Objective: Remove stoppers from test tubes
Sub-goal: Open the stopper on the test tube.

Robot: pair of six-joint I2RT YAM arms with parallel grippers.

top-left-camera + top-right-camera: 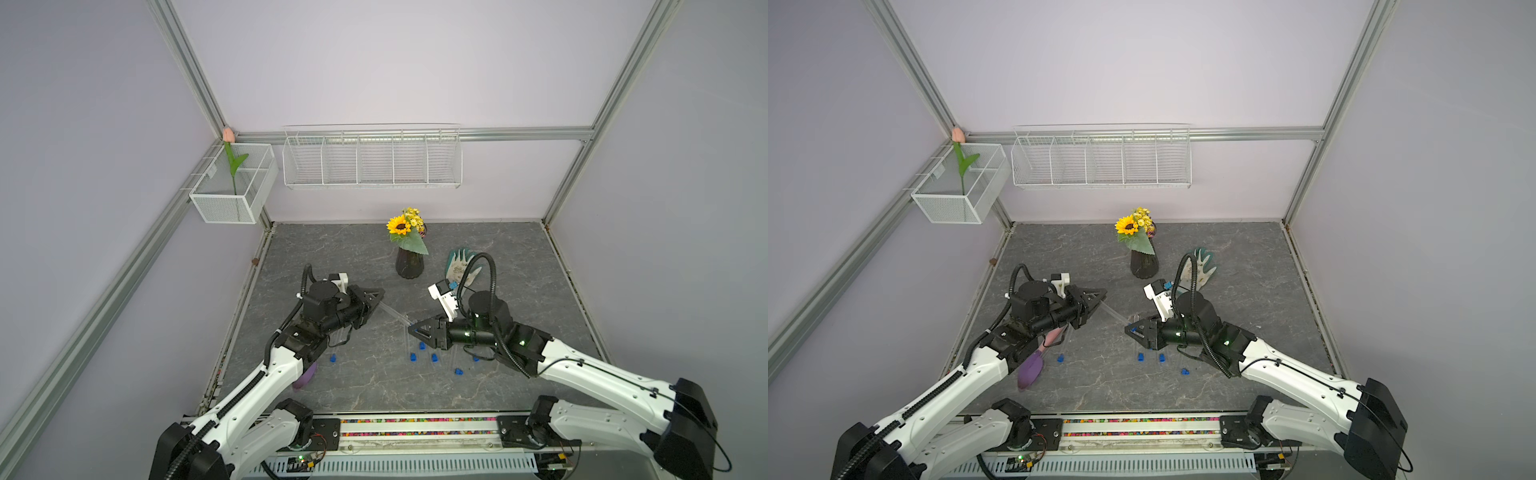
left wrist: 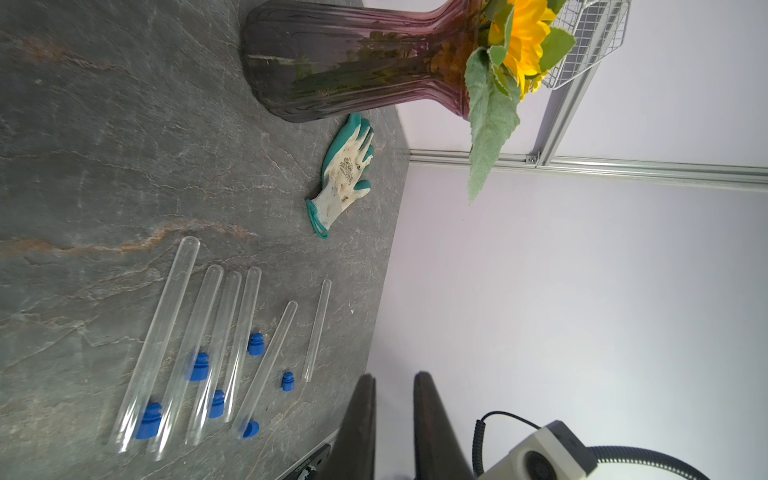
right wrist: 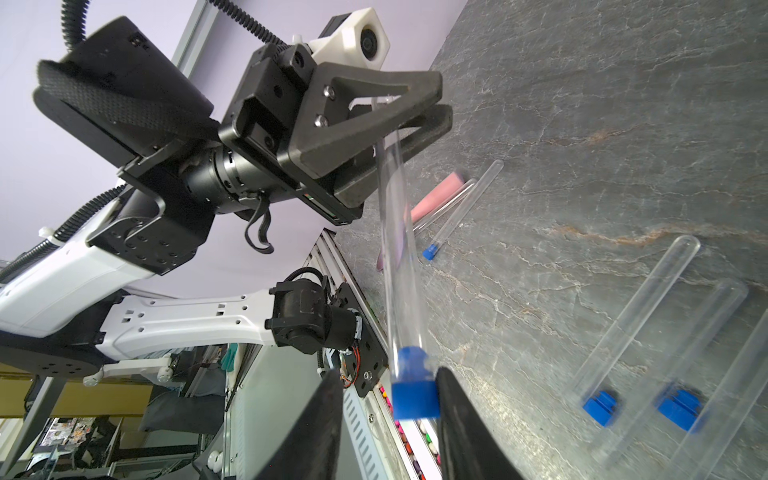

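Note:
My left gripper (image 1: pixel 376 297) (image 2: pixel 392 376) is shut on the closed end of a clear test tube (image 3: pixel 399 266) (image 1: pixel 395 314), held slanting above the table. A blue stopper (image 3: pixel 415 395) plugs the tube's other end. My right gripper (image 3: pixel 387 371) (image 1: pixel 411 329) is open around that stopper: one finger touches it, the other stands apart. Several empty test tubes (image 2: pixel 166 332) lie side by side on the table with loose stoppers (image 2: pixel 255 344) (image 1: pixel 434 357) among them. One more tube (image 3: pixel 461 208) with a blue stopper (image 3: pixel 430 251) lies under the left arm.
A pink-handled purple scoop (image 1: pixel 1030 368) lies under the left arm. A dark vase with a sunflower (image 1: pixel 409 264) stands at the middle back, a green-and-white glove (image 1: pixel 459 264) to its right. White wire baskets (image 1: pixel 372 162) hang on the back wall.

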